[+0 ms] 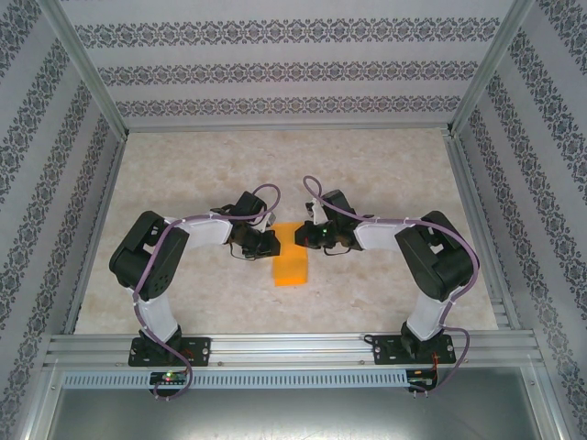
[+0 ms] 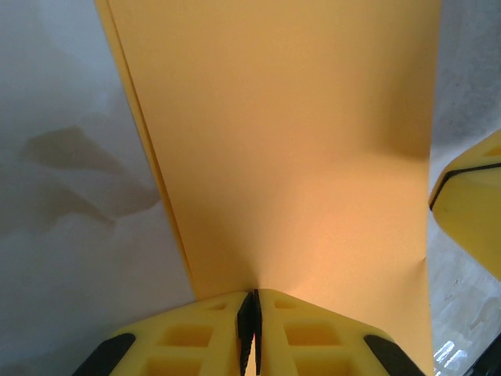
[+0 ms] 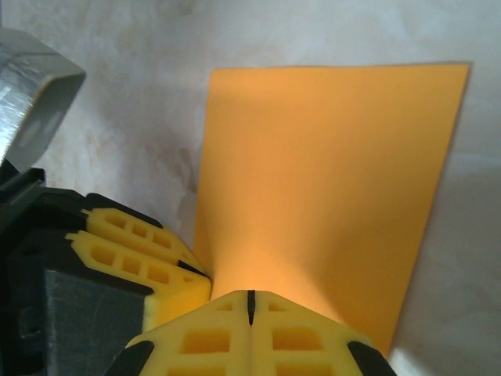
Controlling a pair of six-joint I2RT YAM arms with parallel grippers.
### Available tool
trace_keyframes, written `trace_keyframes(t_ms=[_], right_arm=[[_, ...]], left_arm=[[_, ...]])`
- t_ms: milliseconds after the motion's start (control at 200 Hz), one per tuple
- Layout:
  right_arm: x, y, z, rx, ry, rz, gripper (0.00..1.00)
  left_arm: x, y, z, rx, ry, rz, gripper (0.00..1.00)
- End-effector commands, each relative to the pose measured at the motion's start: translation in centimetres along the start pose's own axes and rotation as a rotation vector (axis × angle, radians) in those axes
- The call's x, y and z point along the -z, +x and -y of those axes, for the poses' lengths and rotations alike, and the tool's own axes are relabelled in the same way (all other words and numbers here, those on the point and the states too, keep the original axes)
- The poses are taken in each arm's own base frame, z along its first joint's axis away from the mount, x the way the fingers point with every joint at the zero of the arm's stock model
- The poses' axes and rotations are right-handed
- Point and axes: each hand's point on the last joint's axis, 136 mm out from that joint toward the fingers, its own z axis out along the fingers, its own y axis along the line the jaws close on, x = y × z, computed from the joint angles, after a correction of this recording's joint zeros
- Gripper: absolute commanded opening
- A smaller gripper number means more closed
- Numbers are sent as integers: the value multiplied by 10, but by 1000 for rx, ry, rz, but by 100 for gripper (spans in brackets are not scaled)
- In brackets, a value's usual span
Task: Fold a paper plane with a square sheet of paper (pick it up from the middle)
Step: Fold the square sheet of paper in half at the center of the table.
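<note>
Together left end effector (image 2: 251,301) and right end effector (image 3: 250,301) pinch paper (image 3: 329,180) over marbled table (image 1: 275,165).

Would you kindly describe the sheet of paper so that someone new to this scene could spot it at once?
On the pale marbled table, look midway between the black left arm and right arm. There the left gripper and right gripper pinch opposite sides of the sheet of paper. It is the only orange-yellow thing there, a plain rectangle apparently folded double.
</note>
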Motion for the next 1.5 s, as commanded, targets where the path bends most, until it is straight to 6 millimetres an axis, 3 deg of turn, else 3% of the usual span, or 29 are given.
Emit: trace_keyframes(t_ms=[0,350,595,654,834,1014,1219,1494], right_arm=[[-2,23,15,0,28,-84,4],[11,46,40,-19,79,-125,4],[29,54,46,-26,102,-122,4],[32,54,41,-27,86,-116,4],[35,32,0,-14,-40,-47,4],[13,27,-23,9,-98,-85,4],[-6,41,-11,-8,-83,-171,4],[-3,72,19,-29,-9,-281,4]], left_arm=[[-18,58,-73,84,-269,-183,16],[-17,62,-77,82,-286,-201,16],[-15,62,-77,79,-295,-206,16],[-15,62,-76,78,-292,-206,16],[-15,61,-75,77,-288,-208,16],[-13,59,-73,70,-289,-205,16],[-13,58,-73,68,-290,-203,16],[-13,59,-76,66,-299,-206,16]])
